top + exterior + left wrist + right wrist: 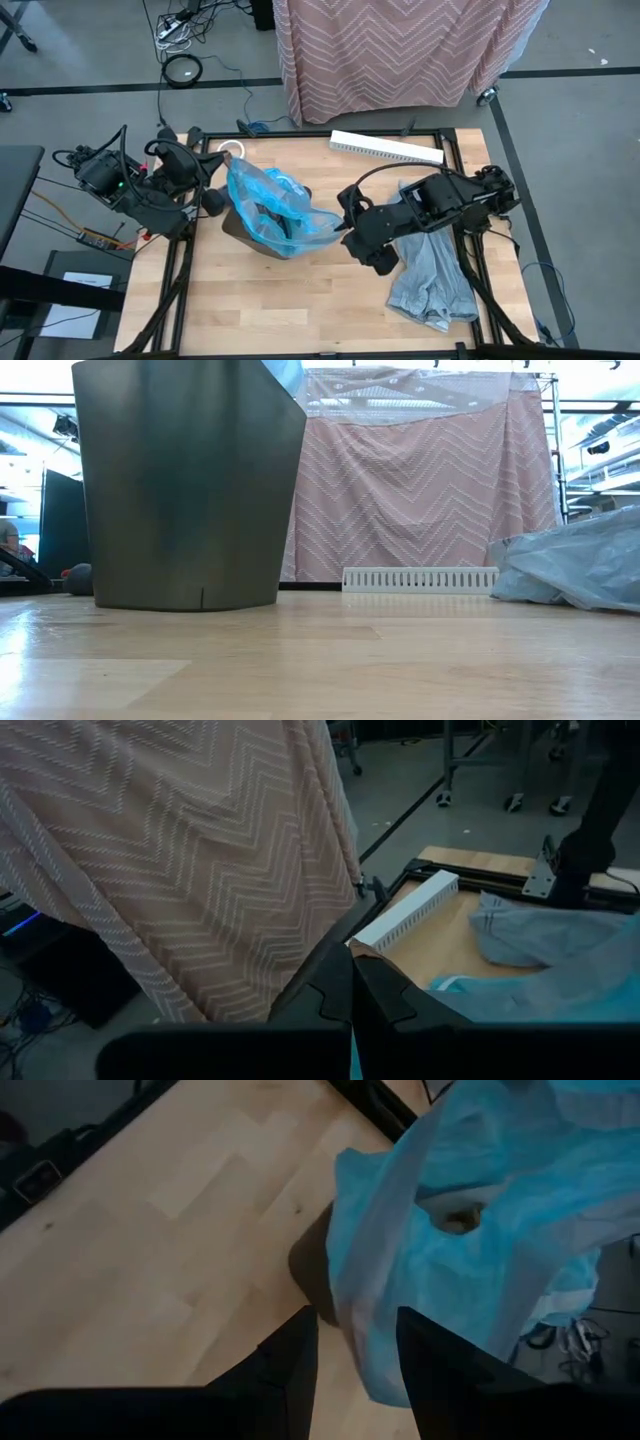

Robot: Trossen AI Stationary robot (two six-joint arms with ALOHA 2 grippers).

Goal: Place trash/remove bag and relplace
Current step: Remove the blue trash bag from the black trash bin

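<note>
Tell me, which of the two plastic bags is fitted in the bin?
The blue bag, draped over the dark bin. The grey bag lies flat on the table, under the right arm.

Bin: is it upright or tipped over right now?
Upright. The low view shows the dark bin standing flat on the table; from above, its blue bag opens upward.

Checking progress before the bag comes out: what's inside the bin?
A blue bag lines the bin. Its folds cover most of the dark inside, so no trash is discernible.
</note>
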